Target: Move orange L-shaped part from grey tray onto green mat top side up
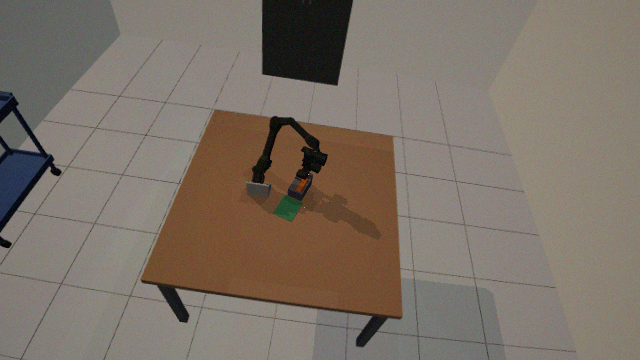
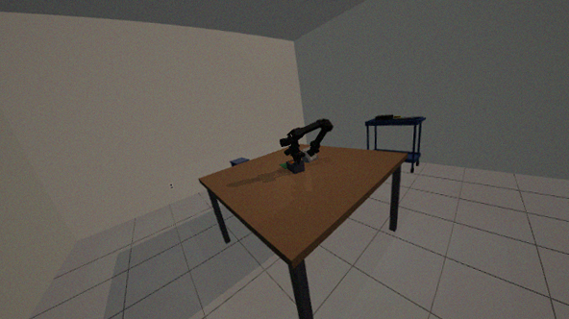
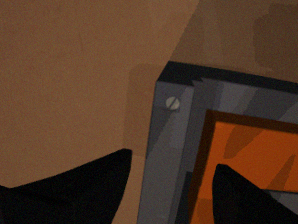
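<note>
The grey tray [image 1: 293,191] [image 2: 296,168] [image 3: 161,183] stands on the wooden table [image 1: 240,250], with the orange L-shaped part [image 1: 301,186] [image 3: 256,156] lying flush in its pocket. The green mat [image 1: 287,208] lies right beside the tray, towards the table's front. My gripper [image 1: 303,176] [image 2: 294,160] [image 3: 173,167] hangs just above the tray with its fingers partly apart and nothing between them. In the wrist view one finger is over the bare table beside the tray and the other is over the orange part near the pocket's edge. Much of the part is out of the wrist view.
The arm's grey base plate [image 1: 258,189] sits left of the tray. A screw [image 3: 172,103] marks the tray's corner. A blue cart [image 1: 15,165] [image 2: 393,135] and a dark cabinet [image 1: 305,40] stand off the table.
</note>
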